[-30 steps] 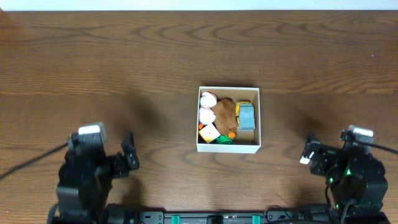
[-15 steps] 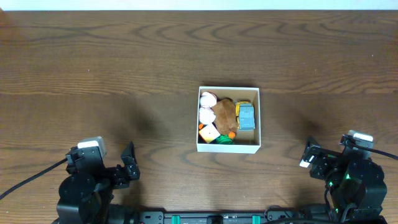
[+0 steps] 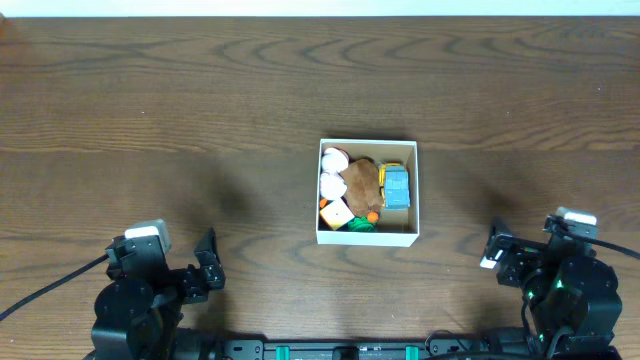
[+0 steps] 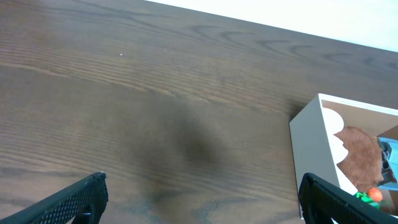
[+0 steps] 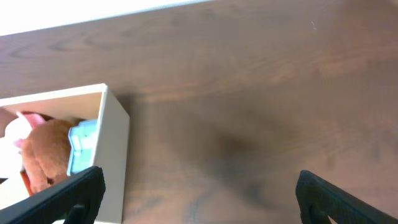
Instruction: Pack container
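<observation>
Left gripper (image 3: 206,264): jaws spread fully wide, nothing between them, touching nothing. In the left wrist view the two black fingertips (image 4: 93,188) sit at the lower corners with bare table (image 3: 200,100) between them.

Right gripper (image 3: 496,250): jaws likewise wide apart and empty. The right wrist view shows only wood grain between its fingertips (image 5: 306,183).

Container (image 3: 366,237): stands flat on the table just right of centre, upright and lidless. The left gripper lies at about 8 o'clock from it and the right gripper at about 4 o'clock, both well apart from it. Its white wall is visible at the right edge of the left wrist view (image 4: 308,155) and at the left edge of the right wrist view (image 5: 115,155).

Contents: a brown soft toy (image 3: 362,182) in the middle, a blue and yellow toy car (image 3: 397,187) at 3 o'clock, and pink-and-white round pieces (image 3: 332,170) at 10 o'clock. Small yellow, green and orange bits lie along the 6 o'clock wall.

Change from a second ago: the left arm has drawn back toward the 6 o'clock table edge, the right arm has not moved. Both jaws are unchanged. The container and its contents have not shifted.
</observation>
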`<state>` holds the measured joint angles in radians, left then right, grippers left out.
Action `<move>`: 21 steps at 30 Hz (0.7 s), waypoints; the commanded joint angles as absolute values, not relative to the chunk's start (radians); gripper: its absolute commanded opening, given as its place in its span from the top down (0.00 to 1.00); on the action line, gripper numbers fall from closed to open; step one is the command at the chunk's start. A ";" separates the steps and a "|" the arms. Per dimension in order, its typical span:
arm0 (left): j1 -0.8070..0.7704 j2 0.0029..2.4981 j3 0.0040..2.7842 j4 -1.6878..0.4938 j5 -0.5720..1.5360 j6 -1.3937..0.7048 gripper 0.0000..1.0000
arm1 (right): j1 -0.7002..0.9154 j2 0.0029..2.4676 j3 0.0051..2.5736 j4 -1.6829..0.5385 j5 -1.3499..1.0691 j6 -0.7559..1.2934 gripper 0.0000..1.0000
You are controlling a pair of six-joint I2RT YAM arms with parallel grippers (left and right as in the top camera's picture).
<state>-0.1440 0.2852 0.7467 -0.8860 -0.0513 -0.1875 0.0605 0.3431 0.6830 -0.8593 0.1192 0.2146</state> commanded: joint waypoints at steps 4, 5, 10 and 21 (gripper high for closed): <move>-0.141 0.281 0.741 -0.886 -0.040 -0.201 0.02 | 0.051 0.167 0.516 -0.711 -0.002 0.072 0.01; -0.141 0.281 0.741 -0.886 -0.040 -0.200 0.02 | 0.049 0.128 0.480 -0.676 -0.018 0.064 0.01; -0.141 0.281 0.741 -0.886 -0.040 -0.200 0.02 | 0.047 0.003 0.325 -0.468 -0.059 0.009 0.01; -0.141 0.281 0.741 -0.886 -0.040 -0.200 0.02 | 0.047 0.005 0.083 -0.047 0.039 0.028 0.01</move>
<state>-0.1440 0.2852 0.7444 -0.8864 -0.0505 -0.1875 0.0544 0.0120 0.1135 -0.0742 -0.0170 0.0315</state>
